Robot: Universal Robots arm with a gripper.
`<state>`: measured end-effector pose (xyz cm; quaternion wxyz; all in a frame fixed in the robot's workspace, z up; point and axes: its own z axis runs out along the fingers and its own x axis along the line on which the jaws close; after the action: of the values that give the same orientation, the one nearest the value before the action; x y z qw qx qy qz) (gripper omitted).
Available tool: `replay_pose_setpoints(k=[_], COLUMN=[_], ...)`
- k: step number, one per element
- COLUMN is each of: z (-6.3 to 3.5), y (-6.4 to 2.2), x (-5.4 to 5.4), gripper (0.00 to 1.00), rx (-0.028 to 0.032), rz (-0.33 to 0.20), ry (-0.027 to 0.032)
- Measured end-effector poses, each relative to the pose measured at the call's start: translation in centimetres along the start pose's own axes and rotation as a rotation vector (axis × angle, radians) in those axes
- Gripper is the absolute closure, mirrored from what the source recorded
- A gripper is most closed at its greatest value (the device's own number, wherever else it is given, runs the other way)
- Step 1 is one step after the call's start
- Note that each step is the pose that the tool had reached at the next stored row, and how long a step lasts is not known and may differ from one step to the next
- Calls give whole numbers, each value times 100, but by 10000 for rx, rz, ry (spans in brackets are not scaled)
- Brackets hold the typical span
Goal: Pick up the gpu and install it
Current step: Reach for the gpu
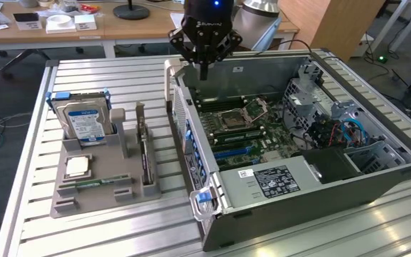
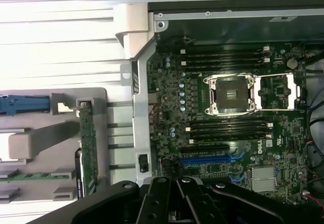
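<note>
we see the gripper [image 1: 204,74] in the upper middle of the exterior view, hanging on the dark arm over the far end of the open computer case [image 1: 320,187]. its two fingers are pressed together to a single point and have hold of nothing. in the wrist view the same closed gripper [image 2: 177,206] looks down on the motherboard [image 2: 228,133], with the cpu socket [image 2: 230,95] and the blue slot [image 2: 212,160] below it.

the gpu [image 1: 144,147] is well apart from the gripper, toward the exterior view's left. it stands on its long edge in a slot of the grey holder [image 1: 70,206], just beside the case's side wall, not yet picked up. in the wrist view we see the gpu [image 2: 87,143] edge-on as a thin green strip.

in the same holder, further to the exterior view's left, the hard drive [image 1: 84,120] with its blue-white label stands upright. a square cpu chip [image 1: 77,166] lies flat nearer the lower left of the frame, and a narrow green memory stick [image 1: 94,183] lies just below it.

holder and case both rest on the slatted metal table [image 1: 105,235].
</note>
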<state>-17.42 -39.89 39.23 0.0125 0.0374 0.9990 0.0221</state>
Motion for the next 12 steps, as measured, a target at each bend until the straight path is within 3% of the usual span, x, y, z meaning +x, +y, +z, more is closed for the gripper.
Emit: replay_pose_setpoints(k=[12], z=[8], y=[-25], x=[330], gripper=[89], rx=[0], rz=[0], ry=[0])
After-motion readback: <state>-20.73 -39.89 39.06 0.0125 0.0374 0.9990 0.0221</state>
